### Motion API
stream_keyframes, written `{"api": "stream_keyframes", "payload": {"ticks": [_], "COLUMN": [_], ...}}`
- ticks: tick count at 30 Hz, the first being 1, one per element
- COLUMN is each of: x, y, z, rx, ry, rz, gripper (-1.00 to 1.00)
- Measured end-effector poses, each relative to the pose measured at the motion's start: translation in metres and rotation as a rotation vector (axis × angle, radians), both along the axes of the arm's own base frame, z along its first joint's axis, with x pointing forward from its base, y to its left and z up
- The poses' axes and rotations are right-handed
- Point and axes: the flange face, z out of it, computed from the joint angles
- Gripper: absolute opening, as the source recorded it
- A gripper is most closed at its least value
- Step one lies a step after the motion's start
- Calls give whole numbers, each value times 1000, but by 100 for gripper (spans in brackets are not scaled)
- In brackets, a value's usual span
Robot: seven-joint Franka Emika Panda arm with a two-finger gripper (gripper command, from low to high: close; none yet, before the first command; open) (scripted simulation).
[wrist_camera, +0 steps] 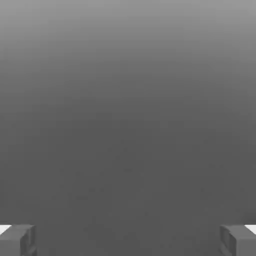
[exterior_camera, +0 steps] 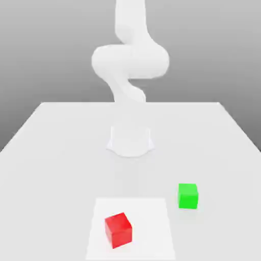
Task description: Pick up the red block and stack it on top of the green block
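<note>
Exterior view: the white square point(exterior_camera: 148, 229) is taken as the landmark. The red block point(exterior_camera: 119, 231) rests on it, toward the exterior view's left portion of its surface, turned at an angle to its edges. The green block point(exterior_camera: 187, 197) sits off the square, near its edge on the exterior view's right, on the pale table point(exterior_camera: 66, 168). The blocks stand apart, neither stacked. Beyond the square, the white arm point(exterior_camera: 130, 61) rises from its base point(exterior_camera: 130, 142). Hand view: the gripper point(wrist_camera: 128, 241) is open, fingers wide apart, nothing between them.
</note>
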Motion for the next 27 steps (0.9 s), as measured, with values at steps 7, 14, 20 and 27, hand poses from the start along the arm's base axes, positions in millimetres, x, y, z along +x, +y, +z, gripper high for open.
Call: {"api": "stream_keyframes", "payload": {"ticks": [7,14,20,27], "x": [71,94,78,61], "y": [-7,-11,-17,-23], "z": [-138,-282,-401,-501], "rx": [-34,-81,-135,-171], "ry": [219,430,610,704], "rz": [123,237,330,379], "gripper": [0,0,0,0]}}
